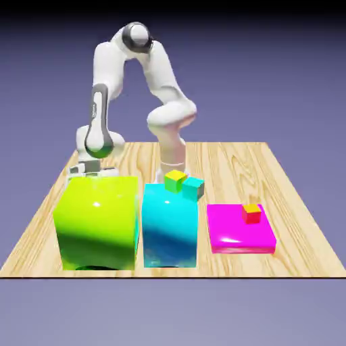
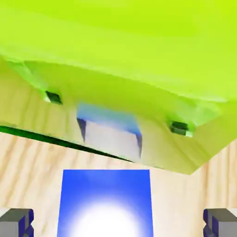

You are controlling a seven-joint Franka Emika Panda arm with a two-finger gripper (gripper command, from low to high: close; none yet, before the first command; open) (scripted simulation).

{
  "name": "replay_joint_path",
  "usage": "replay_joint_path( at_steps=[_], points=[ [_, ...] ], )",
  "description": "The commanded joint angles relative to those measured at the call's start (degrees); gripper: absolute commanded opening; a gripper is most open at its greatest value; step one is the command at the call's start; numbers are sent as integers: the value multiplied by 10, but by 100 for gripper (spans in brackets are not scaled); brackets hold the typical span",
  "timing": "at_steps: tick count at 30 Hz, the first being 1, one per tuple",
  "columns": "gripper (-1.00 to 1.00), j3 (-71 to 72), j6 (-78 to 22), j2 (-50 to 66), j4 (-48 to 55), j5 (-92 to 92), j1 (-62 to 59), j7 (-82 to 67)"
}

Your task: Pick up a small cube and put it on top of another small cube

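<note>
Tool low behind the big green block, fingers spread wide, nothing in its hold. Blue cube sits on the counter right btwn the fingertips in the hand view, a bit nearer the left-hand one, w/ a gap each side. So the move turns on this: cube's ahead of the tool along its line of reach, slightly off-centre; looks like a small shift, straight on, then close. No long axis to pick out, top face roughly square & lined up w/ the fingers. Only the one arm here.

Green block's v. close beside the cube, so a knock is the risk, I'd say.

Hard to see: cube's hidden in the ext. view, block's in the way; fingertips there too. In the hand view its near edge is cut off & glare washes out the middle. Height above it? Can't tell.
</note>
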Motion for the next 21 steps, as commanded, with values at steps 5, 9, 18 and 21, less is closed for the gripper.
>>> replay_joint_path(
  at_steps=[5,9,18,21],
  points=[
    [0,-83,57,-64,15,-23,83,1],
    [-100,-42,29,-32,8,-11,42,0],
    [-100,144,-99,110,-26,39,-145,-1],
    [-100,135,-144,149,-2,-35,-149,-40]
  ],
)
